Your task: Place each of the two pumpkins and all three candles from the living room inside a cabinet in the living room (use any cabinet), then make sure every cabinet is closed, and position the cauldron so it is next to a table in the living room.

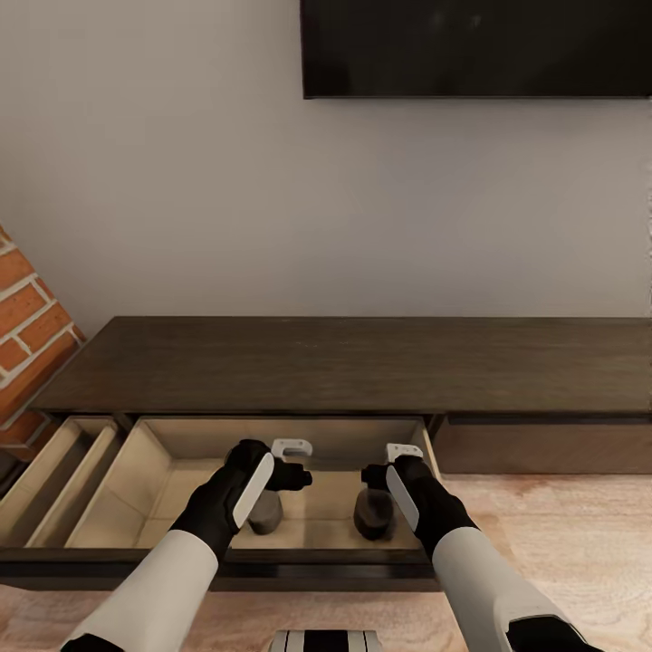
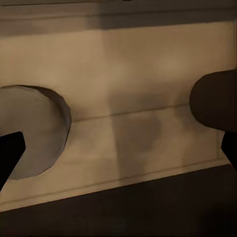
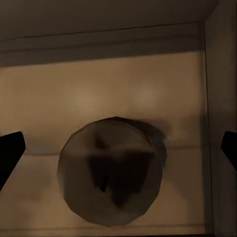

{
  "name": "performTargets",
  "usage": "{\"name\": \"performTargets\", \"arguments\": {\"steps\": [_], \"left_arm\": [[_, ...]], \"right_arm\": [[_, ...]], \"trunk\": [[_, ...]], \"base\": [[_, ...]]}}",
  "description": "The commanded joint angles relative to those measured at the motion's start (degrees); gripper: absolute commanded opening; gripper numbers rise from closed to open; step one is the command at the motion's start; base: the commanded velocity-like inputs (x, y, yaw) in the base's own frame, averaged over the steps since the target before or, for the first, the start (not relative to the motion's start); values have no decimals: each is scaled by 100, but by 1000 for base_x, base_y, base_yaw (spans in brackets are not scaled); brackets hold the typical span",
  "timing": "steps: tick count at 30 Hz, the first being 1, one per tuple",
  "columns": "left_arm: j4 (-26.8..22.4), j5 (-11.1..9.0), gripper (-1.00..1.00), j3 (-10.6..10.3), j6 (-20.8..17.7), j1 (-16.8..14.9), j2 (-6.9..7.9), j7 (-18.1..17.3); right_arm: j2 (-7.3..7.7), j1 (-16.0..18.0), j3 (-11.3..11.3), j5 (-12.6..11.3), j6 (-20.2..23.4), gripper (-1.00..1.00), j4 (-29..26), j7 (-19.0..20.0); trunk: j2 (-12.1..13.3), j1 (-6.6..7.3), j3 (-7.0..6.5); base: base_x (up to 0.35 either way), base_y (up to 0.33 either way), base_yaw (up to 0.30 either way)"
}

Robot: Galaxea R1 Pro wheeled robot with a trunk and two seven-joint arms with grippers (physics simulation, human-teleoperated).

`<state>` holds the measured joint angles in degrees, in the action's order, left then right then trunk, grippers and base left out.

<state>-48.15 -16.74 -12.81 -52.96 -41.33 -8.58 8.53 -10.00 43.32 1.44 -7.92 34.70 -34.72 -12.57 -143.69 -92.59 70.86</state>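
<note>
The dark-brown cabinet (image 1: pixel 344 362) has a wide drawer (image 1: pixel 136 480) pulled out, pale inside. Two grey-beige candles stand on its floor: one (image 1: pixel 265 512) under my left hand, one (image 1: pixel 371 516) under my right. Above the left candle, my left gripper (image 1: pixel 288 478) is open. In the left wrist view that candle (image 2: pixel 34 133) lies off to one side and the other candle (image 2: pixel 215 98) sits at the far edge, with bare drawer floor between the fingertips (image 2: pixel 10 153). My right gripper (image 1: pixel 376 475) hangs open directly over its candle (image 3: pixel 111 170), its fingertips (image 3: pixel 10 153) wide apart and clear of it.
A second, narrower drawer (image 1: pixel 50 493) stands open to the left. A closed drawer front (image 1: pixel 543 444) lies to the right. The brick fireplace (image 1: pixel 27 344) abuts the cabinet's left end. A dark screen (image 1: pixel 475 45) hangs on the wall above. Wood floor (image 1: pixel 580 534) runs in front.
</note>
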Motion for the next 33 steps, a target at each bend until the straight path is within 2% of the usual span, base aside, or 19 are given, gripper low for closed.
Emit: {"name": "performTargets", "arguments": {"steps": [1, 7, 17, 33], "left_arm": [[-4, -107, 100, -11, -26, -2, 3, 84], [-8, -179, 100, -11, -38, -1, 5, 125], [-44, -196, 100, -11, -39, 1, 13, 137], [-71, -216, 100, -11, -39, 2, 22, 165]], "right_arm": [[0, 1, 14, -61, 18, 100, -8, -53], [0, 1, 14, -61, 19, 100, -9, -53], [0, 1, 14, -61, 19, 100, -16, -53], [0, 1, 14, -69, 19, 100, -51, -53]], "trunk": [[0, 4, -18], [8, 19, -151], [21, 45, -373], [43, 86, -727]], "base": [[-140, 0, 0], [-95, 0, 0], [-15, 0, 0], [-103, 0, 0]]}}
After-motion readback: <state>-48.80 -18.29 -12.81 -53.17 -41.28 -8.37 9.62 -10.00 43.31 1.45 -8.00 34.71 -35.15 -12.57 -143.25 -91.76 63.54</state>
